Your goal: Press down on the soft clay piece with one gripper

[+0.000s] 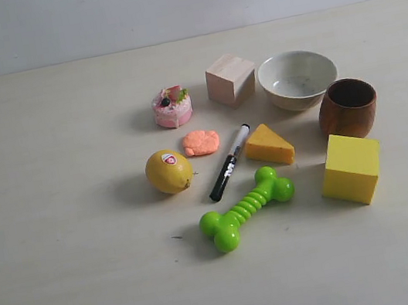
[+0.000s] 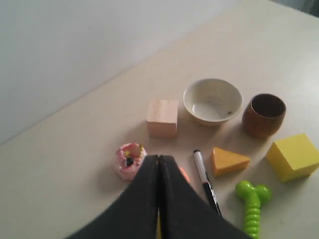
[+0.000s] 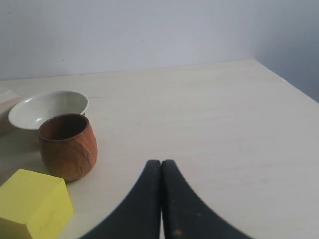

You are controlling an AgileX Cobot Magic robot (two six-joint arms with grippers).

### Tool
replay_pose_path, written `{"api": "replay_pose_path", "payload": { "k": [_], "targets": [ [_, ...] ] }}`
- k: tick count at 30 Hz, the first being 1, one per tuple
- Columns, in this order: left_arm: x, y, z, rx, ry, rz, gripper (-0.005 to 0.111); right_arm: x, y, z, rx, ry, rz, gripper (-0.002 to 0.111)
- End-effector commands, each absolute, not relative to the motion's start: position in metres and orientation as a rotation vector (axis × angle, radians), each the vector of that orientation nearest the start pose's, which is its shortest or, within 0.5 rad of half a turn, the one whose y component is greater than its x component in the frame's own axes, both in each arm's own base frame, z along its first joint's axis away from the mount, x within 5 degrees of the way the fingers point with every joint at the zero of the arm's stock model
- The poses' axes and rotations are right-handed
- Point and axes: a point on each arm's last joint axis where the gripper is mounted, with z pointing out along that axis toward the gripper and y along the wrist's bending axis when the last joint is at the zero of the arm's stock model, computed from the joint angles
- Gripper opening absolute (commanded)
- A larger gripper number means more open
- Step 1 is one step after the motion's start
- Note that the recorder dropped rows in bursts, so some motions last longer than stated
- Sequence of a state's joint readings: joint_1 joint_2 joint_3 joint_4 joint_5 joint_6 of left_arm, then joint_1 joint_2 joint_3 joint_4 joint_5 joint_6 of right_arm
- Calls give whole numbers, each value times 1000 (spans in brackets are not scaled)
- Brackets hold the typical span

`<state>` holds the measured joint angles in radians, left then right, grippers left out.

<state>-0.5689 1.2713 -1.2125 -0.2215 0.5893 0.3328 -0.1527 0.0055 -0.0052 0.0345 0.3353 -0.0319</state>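
The soft clay piece is a small salmon-orange lump lying on the table between the pink toy cake and the black marker. Neither arm shows in the exterior view. In the left wrist view my left gripper is shut with nothing in it, high above the table; only a sliver of the clay piece peeks out beside its black fingers. My right gripper is shut and empty too, above bare table near the brown cup. The clay does not show in the right wrist view.
Around the clay lie a lemon, an orange cheese wedge, a green toy bone, a wooden cube, a white bowl, a brown cup and a yellow block. The table's edge shows in the right wrist view.
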Motion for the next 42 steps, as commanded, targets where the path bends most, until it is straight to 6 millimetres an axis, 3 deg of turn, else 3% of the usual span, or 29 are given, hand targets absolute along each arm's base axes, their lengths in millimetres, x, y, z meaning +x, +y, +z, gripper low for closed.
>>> {"api": "replay_pose_path", "payload": {
  "k": [1,18,24,31,37,42],
  "targets": [
    [249,-188,369,928,2075,-383,0,53,-7,184,130,1807,-94,0],
    [292,-263,314,1127,2225,-399,0,53,-7,184,130,1807,-94,0],
    [312,-280,296,1169,2284,-387,0,53,-7,184,130,1807,-94,0],
    [318,-301,265,1245,2348,-369,0,53,-7,184,130,1807,-94,0],
    [324,-308,235,1264,2415,-332,0,53,-7,184,130,1807,-94,0],
    [339,-315,221,1254,2433,-260,0,53,-7,184,130,1807,-94,0]
  ]
}}
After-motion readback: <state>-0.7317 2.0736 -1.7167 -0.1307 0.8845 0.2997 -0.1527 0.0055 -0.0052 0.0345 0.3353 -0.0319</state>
